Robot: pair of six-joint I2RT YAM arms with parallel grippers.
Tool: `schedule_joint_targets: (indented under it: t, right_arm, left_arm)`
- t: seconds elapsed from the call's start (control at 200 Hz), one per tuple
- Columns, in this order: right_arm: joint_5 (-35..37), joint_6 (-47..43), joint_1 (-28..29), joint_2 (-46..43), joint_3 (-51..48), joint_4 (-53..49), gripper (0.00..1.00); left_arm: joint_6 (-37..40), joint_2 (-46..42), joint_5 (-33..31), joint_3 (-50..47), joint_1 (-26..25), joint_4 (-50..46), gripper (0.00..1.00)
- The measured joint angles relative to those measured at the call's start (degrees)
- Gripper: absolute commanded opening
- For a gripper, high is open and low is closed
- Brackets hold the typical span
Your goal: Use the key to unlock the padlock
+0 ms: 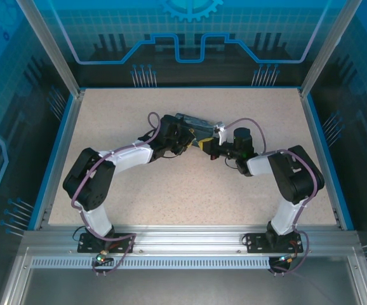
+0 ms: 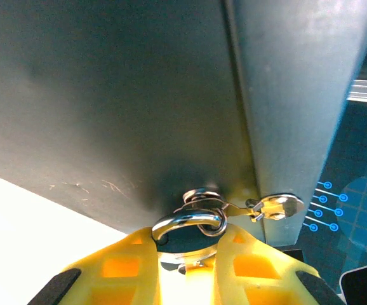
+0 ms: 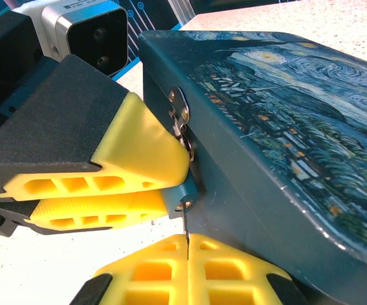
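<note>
- The tabletop [image 1: 171, 190] carries the Starry Night tin box [image 3: 285, 127]; both arms meet at its front wall.
- Your left hand [image 2: 193, 240] is clamped on the padlock [image 3: 185, 196], which hangs against that wall. Your right hand [image 3: 187, 244] is pinched tight on the key [image 3: 186, 227].
- The step looks like insertion: the blade tip meets the keyhole, depth unclear. Next, push straight, then twist.
- The left wrist view shows the shackle [image 2: 193, 221] threaded through the hasp [image 2: 275, 206]; the right wrist view shows the key-to-keyhole alignment.
</note>
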Motion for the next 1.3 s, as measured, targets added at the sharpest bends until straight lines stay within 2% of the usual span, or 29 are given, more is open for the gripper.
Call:
schedule_joint_targets:
  t: [0.24,0.5,0.88,1.301]
  right_arm:
    - [0.09,0.04,-0.07,0.61,1.16,-0.66,0.0]
    - [-2.84,0.2,-1.14,1.68,1.88,-0.31,0.0]
    - [-2.6,-4.04,-1.05,1.77,2.54,-2.4,0.0]
    - [-3.54,-4.02,-1.2,2.67,3.63,-2.34,0.0]
  left_arm:
    - [-0.02,0.0,-0.02,0.0,0.26,0.42,0.01]
    - [-0.07,0.0,0.48,-0.17,0.48,0.83,0.01]
    - [-1.55,0.0,0.92,-0.7,0.52,2.08,0.01]
    - [-1.55,0.0,0.87,-0.7,0.7,2.34,0.0]
